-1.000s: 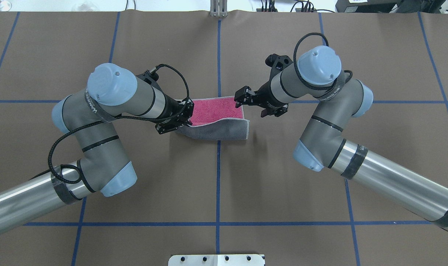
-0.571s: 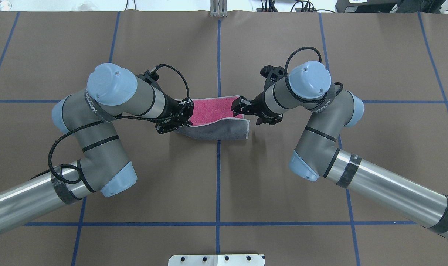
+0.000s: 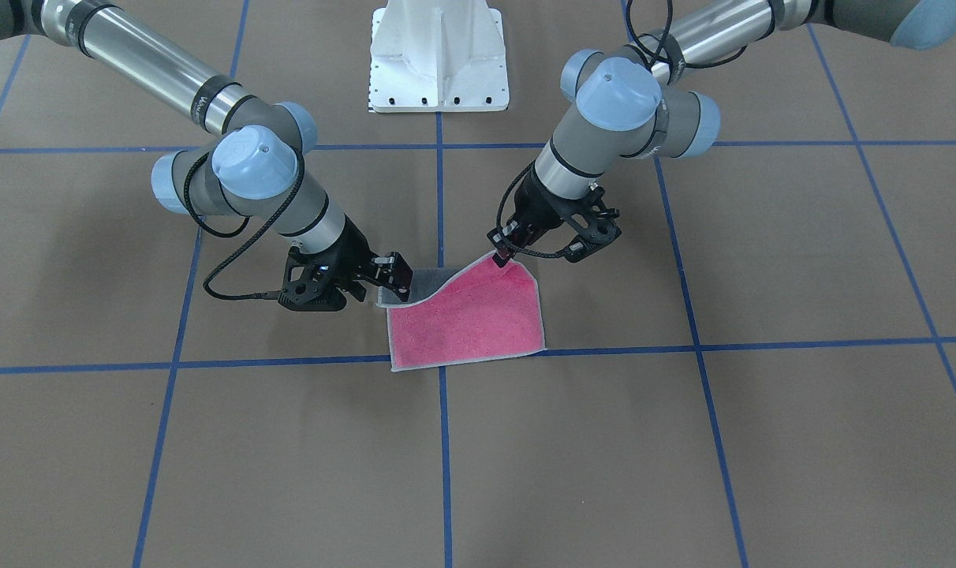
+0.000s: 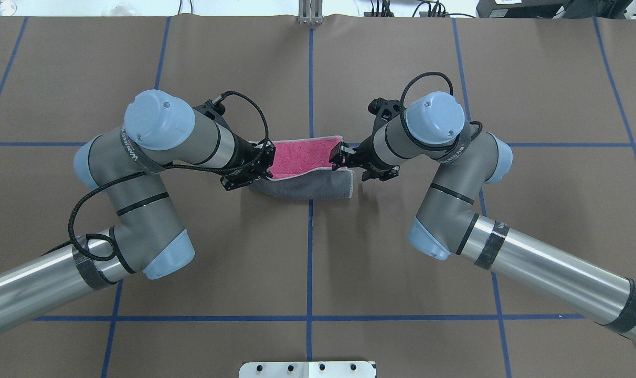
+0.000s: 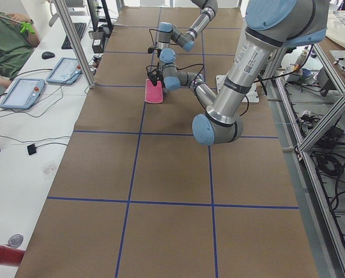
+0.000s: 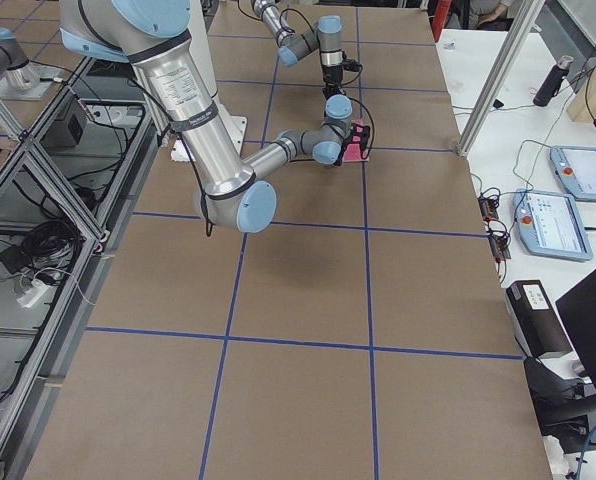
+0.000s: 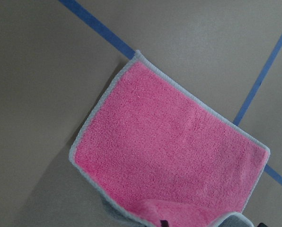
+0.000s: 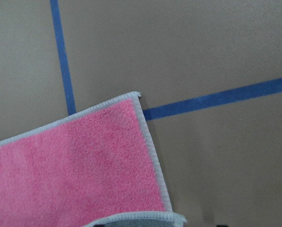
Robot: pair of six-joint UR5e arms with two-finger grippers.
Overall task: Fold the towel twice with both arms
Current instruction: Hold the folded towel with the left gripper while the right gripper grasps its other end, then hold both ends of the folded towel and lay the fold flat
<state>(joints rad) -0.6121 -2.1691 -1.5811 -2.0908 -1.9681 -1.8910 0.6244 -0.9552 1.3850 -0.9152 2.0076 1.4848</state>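
Pink face up, towel (image 4: 303, 156) sits mid-table, near edge curled, showing grey. L gripper (image 3: 500, 254) clamps near-left corner, lifted. R gripper (image 4: 340, 157) at near-right corner, fingers apart, no grip yet. 1st fold, I reckon; next R must pinch, then both sweep far.

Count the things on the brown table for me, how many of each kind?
Silver-grey robot arms with light blue joint caps: 2 (left arm, right arm)
Pink and dark grey square terry towel: 1
White pedestal base: 1
Total: 4
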